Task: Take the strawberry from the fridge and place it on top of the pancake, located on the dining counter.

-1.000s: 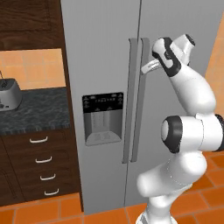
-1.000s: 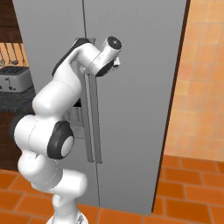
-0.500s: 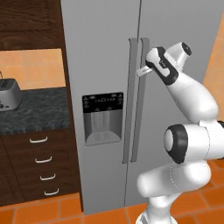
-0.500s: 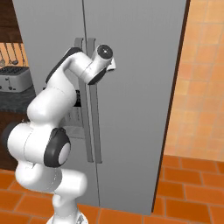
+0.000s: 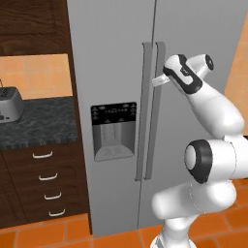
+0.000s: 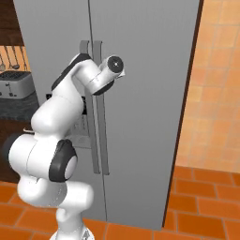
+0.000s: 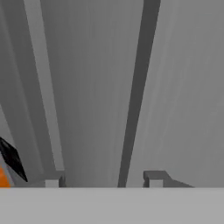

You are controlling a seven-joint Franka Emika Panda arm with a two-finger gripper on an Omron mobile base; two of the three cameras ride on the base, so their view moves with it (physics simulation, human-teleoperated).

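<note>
Grey fridge (image 5: 116, 58) doors closed | fingers (image 5: 158, 81) at right door handle (image 5: 158, 97) | grip: cannot tell

A black speckled counter (image 5: 38, 123) on dark wood drawers (image 5: 46, 186) beside the fridge (image 5: 116, 72) carries a silver toaster (image 5: 9, 104), and everything stands on an orange tiled floor (image 6: 201, 206).

glossy white rounded arm (image 5: 213, 111), dark joints (black-capped), pale claw (image 5: 157, 80)

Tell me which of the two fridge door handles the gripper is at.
The right-door handle: the gripper sits against its upper part, while the left-door handle beside it stands free.
</note>
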